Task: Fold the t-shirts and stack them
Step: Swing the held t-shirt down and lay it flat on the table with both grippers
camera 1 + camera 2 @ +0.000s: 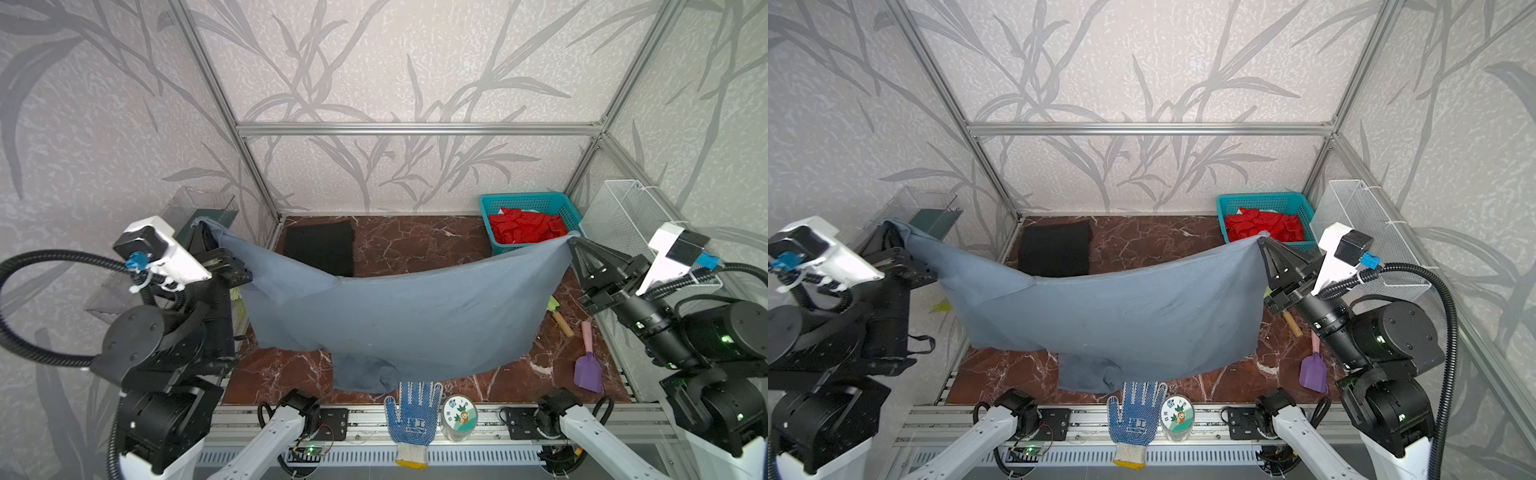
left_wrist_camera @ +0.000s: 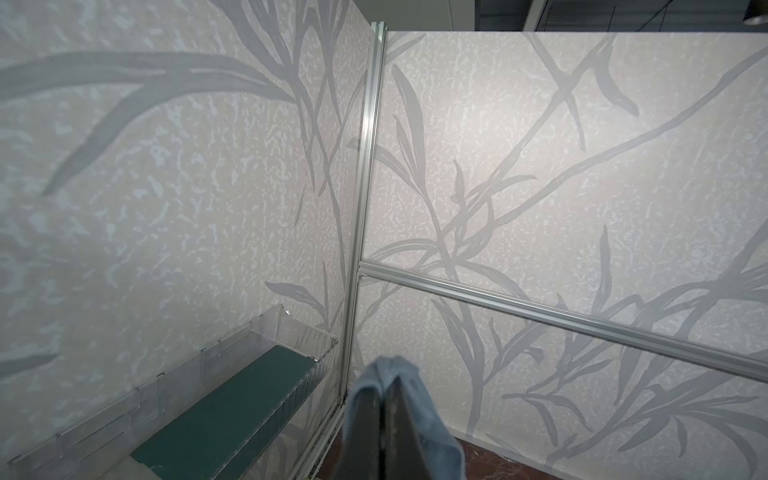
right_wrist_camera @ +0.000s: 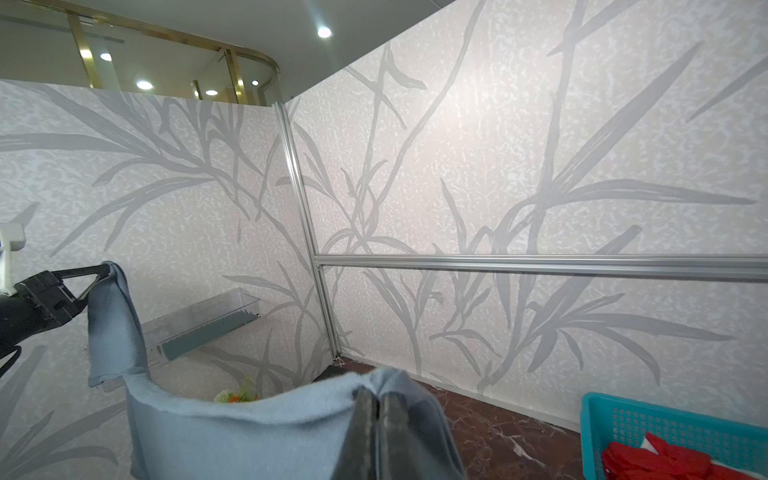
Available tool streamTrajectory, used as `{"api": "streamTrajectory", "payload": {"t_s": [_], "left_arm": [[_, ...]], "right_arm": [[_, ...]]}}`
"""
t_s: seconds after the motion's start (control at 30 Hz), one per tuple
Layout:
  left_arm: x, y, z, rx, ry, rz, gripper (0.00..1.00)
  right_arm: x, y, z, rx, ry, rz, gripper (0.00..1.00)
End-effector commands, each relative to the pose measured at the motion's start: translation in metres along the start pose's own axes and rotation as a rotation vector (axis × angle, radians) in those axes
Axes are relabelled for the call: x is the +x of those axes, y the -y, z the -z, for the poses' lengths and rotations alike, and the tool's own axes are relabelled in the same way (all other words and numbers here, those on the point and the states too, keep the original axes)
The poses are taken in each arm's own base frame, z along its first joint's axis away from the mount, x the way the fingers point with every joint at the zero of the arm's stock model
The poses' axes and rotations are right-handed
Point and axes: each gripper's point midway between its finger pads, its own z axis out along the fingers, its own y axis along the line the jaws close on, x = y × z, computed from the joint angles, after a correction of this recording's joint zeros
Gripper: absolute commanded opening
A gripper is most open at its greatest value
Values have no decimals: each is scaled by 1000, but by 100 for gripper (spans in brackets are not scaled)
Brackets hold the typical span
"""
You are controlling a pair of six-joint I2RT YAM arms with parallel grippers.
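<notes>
though behind grey t-shirt [image 1: 395, 316], black t-shirt [image 1: 320, 245]

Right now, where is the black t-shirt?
In both top views the black t-shirt lies folded at the far-left corner of the table, its near edge hidden behind the held-up grey t-shirt.

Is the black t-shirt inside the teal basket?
No, the black t-shirt lies flat on the marble tabletop at the back left, apart from the teal basket, which holds red items.
</notes>
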Motion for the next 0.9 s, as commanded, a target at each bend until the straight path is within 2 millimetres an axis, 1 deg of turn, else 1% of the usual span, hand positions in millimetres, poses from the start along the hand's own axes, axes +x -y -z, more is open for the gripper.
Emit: {"api": "streamTrajectory", "payload": {"t_s": [0.0,0.1,0.2,0.3,0.37,0.43,0.53,0.6,0.7,0.73,0.77,0.8,0.87], "left_arm": [[26,9,-23,-63,-47,-67,0],[57,16,-43,-130,-96,-72,0],[97,22,-59,-163,-178,-71,0],[146,23,-67,-195,-272,-33,0],[185,23,-69,-217,-334,-24,0],[221,23,-72,-242,-388,-30,0],[266,24,-80,-286,-458,-46,0],[287,28,-92,-304,-483,-46,0],[309,39,-120,-318,-508,-30,0],[317,45,-132,-315,-522,-24,0],[326,50,-145,-313,-540,-22,0],[334,55,-158,-313,-556,-19,0],[356,65,-191,-323,-607,-3,0]], "right_arm": [[33,34,-23,137,-85,25,0],[70,56,-46,194,-152,32,0],[108,76,-65,244,-221,29,0],[153,98,-80,304,-293,15,0],[185,111,-89,331,-335,6,0],[213,122,-95,348,-361,6,0],[244,139,-108,388,-388,15,0],[257,150,-122,402,-411,22,0],[275,172,-148,429,-451,3,0],[281,181,-160,437,-464,-7,0],[285,190,-172,439,-468,-19,0],[293,200,-183,444,-481,-28,0],[310,222,-211,455,-506,-49,0]]}}
